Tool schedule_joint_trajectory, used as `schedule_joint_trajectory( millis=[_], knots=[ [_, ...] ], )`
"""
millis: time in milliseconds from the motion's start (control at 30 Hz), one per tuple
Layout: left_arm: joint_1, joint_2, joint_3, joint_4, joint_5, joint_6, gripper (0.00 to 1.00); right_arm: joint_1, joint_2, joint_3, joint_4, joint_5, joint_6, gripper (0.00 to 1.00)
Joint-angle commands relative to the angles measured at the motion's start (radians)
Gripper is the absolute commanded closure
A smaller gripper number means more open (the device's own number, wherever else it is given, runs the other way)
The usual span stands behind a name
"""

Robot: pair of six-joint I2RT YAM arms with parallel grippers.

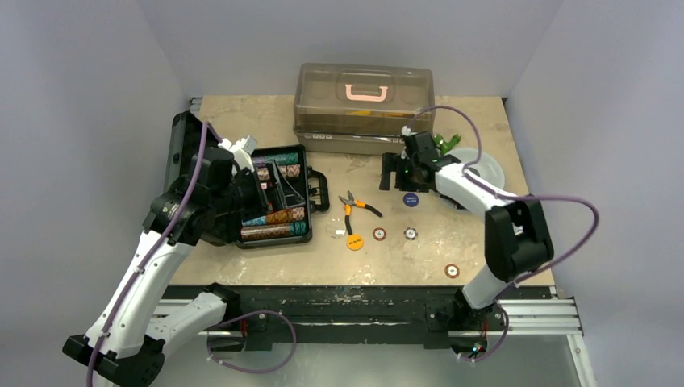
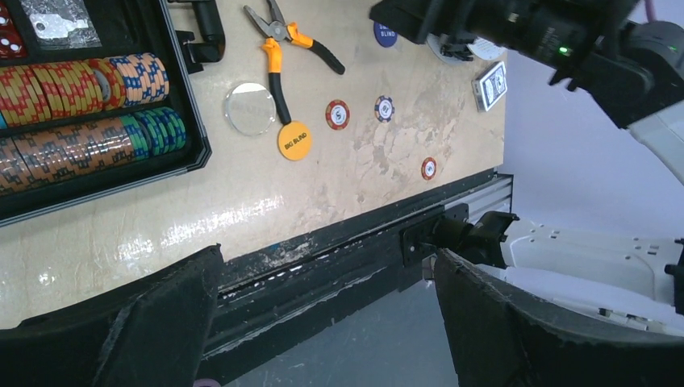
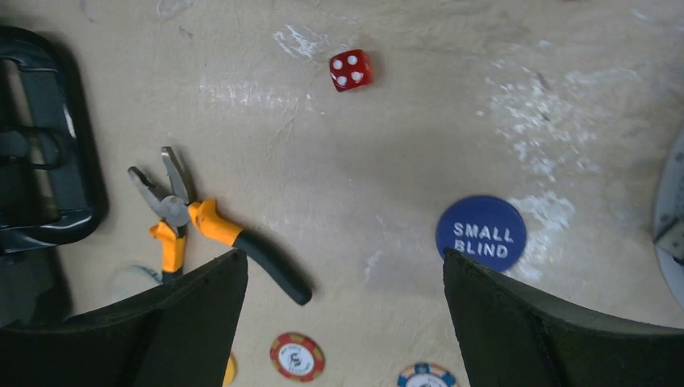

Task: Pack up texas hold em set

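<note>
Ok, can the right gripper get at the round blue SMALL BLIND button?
Probably yes: the right gripper hangs open close to the round blue SMALL BLIND button, and nothing covers it.

Bench [image 1: 266,266]: mottled tan with pale scuffs.
Briefcase [image 2: 97,189]: black.
Chip rows [image 2: 64,89]: red with yellow stripes, salmon with blue, teal-green, brown-orange with patterned edges.
Die [image 3: 351,70]: translucent red, white pips.
Small blind button [image 3: 481,233]: dark blue, white lettering.
Big blind button [image 2: 294,140]: yellow-orange, dark lettering.
Loose chips [image 2: 337,114]: red with white edge marks and a white centre; one is blue and white.
Pliers [image 3: 211,228]: orange grips turning black toward the ends, grey steel head.
Box [image 1: 364,101]: translucent brown, pink handle.
Card [image 2: 490,85]: white border, dark patterned back.
Left pincer [image 2: 327,266]: black.
Right pincer [image 3: 345,266]: black.
Cables [image 1: 565,201]: purple.
</note>
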Motion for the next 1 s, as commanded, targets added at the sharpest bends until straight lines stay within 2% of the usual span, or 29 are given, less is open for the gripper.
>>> schedule_joint_trajectory(
  millis=[0, 167, 367, 600, 867, 967],
  knots=[
    [-0.005, 0.000, 0.032, 0.017, 0.032, 0.034, 0.00, 0.079, 0.081, 0.050, 0.216, 0.154, -0.123, 0.12],
    [-0.006, 0.002, 0.039, 0.017, 0.032, 0.034, 0.00, 0.082, 0.140, -0.003, 0.395, 0.232, -0.109, 0.15],
    [-0.007, -0.005, 0.050, 0.017, 0.032, 0.034, 0.00, 0.082, 0.222, -0.008, 0.500, 0.244, -0.118, 0.23],
    [-0.006, -0.011, 0.093, 0.017, 0.032, 0.034, 0.00, 0.091, 0.281, 0.011, 0.556, 0.250, -0.145, 0.38],
    [-0.006, 0.013, 0.135, 0.017, 0.032, 0.034, 0.00, 0.111, 0.312, 0.030, 0.561, 0.275, -0.153, 0.46],
    [-0.006, 0.024, 0.145, 0.017, 0.032, 0.034, 0.00, 0.115, 0.317, 0.032, 0.559, 0.282, -0.155, 0.54]
  ],
)
